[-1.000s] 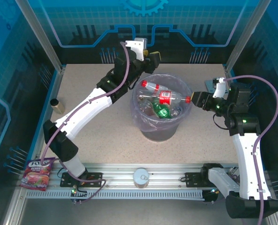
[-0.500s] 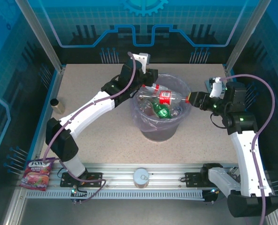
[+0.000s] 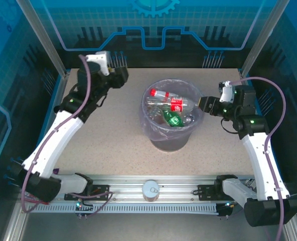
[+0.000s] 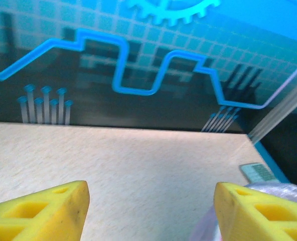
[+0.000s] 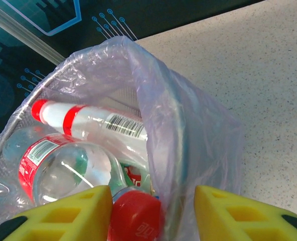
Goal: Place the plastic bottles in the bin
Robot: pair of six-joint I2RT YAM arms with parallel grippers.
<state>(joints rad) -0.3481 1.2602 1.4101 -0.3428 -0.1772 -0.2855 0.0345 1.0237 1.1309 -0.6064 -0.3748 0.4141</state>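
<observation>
Left gripper (image 3: 121, 78) hangs up at the far-left of the table (image 3: 108, 135), well apart from the bin (image 3: 170, 141); on the left wrist view its yellow fingers (image 4: 43, 211) are spread wide with only bare tabletop between them, left gripper (image 4: 151, 193) holding nothing.

Over to the right; the right gripper (image 3: 205, 104) sits right at the bin's right-hand rim, and on the right wrist view the right gripper (image 5: 152, 197) has its fingers parted, a red cap (image 5: 136, 221) resting against one finger while the pale-purple bag (image 5: 188, 125) edge fills the gap to the other; not clamped on the cap, by the look of it.

The plastic bottles (image 3: 174, 104) are in the bin; a red-labelled one lies across the top with its cap towards the right gripper, another red-capped one (image 3: 161, 93) is behind it, a green one (image 3: 172, 119) is beneath; the wrist view shows the plastic bottles (image 5: 91, 123) piled inside the bag.

A silver tin can (image 3: 151, 190) stands on the near rail between the arm bases.
</observation>
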